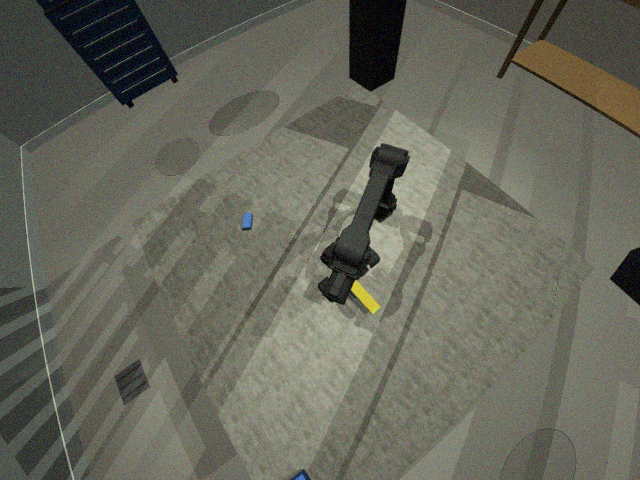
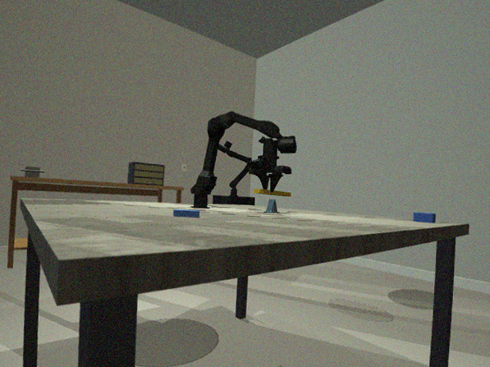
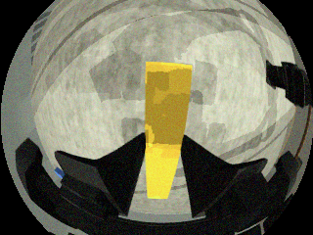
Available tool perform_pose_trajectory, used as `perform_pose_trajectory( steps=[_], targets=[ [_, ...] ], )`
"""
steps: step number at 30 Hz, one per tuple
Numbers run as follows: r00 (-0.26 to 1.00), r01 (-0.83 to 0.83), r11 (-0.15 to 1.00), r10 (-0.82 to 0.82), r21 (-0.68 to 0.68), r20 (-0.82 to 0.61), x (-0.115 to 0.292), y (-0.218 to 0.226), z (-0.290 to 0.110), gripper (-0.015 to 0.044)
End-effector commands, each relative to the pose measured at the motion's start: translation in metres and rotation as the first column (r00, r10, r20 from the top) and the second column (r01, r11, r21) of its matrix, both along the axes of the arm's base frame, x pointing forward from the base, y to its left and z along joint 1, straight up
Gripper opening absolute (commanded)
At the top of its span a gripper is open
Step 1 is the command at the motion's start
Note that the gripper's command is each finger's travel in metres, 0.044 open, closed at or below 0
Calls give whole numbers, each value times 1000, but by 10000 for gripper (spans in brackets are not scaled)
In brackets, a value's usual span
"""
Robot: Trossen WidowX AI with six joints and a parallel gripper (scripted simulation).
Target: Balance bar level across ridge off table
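Note:
My gripper (image 1: 347, 295) (image 2: 272, 189) (image 3: 163, 137) is shut on a yellow bar (image 1: 365, 297) (image 2: 272, 192) (image 3: 166, 124). In the side view the bar lies level, right above the tip of a small blue-grey ridge (image 2: 272, 205) that stands on the table (image 2: 233, 249). I cannot tell whether the bar touches the ridge's tip. The bar is clear of the table top. In the overhead view the ridge is hidden under the arm and bar. In the wrist view the bar runs straight out between the two dark fingers.
A blue block (image 1: 247, 220) (image 2: 186, 213) lies on the table left of the arm. Another blue block (image 2: 424, 217) lies near the table's right edge, and one shows at the lower edge of the overhead view (image 1: 300, 475). A wooden side table (image 2: 88, 184) stands behind.

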State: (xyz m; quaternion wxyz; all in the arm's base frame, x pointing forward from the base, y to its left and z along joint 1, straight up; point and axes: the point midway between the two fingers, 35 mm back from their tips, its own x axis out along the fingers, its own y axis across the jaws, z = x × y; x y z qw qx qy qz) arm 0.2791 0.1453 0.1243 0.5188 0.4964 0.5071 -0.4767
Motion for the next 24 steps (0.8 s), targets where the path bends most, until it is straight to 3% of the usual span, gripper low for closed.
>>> perform_pose_trajectory(
  steps=[1, 24],
  targets=[
    [1000, 6, 1000, -5, 3, -9, -2, 0, -9, 0],
    [1000, 6, 1000, -5, 3, -9, -2, 0, -10, 0]
  ],
)
